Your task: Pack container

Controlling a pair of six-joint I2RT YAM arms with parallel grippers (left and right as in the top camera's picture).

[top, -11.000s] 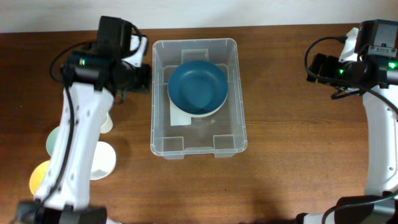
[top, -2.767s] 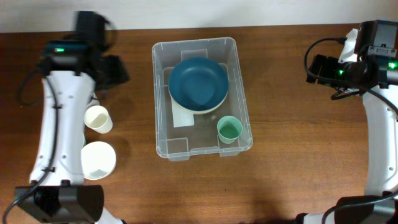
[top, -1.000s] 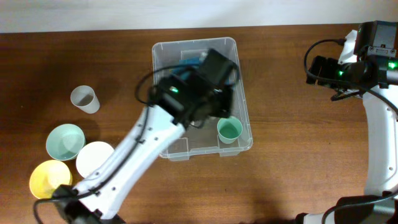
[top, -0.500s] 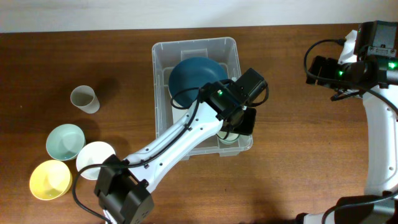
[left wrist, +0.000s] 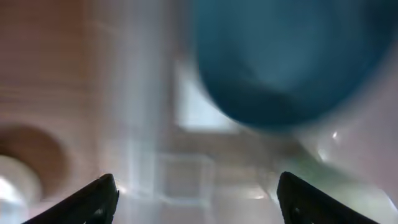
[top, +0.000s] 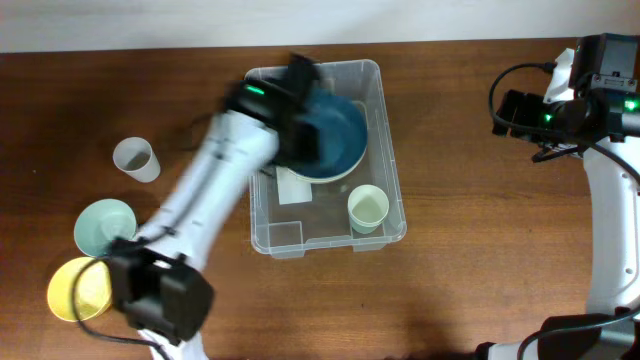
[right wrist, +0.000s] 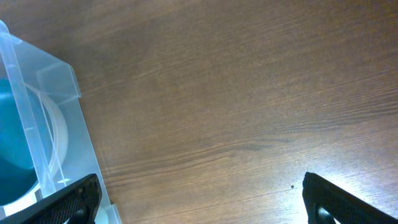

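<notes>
Brown wood tabletop, clear container (top: 320,218) at centre. Inside it: blue bowl (top: 338,140) at far end, pale cup (top: 368,207) upright by near right corner. Left jaws wide apart, empty, blurred above bowl. Right jaws wide apart, empty, over bare wood right of container. Grey cup (top: 133,158), mint bowl (top: 103,225), yellow bowl (top: 72,290) left of container.

Clear rectangular plastic container (top: 298,232) — upright, open-topped, rounded rim — at the middle of the wooden table (top: 470,260).
</notes>
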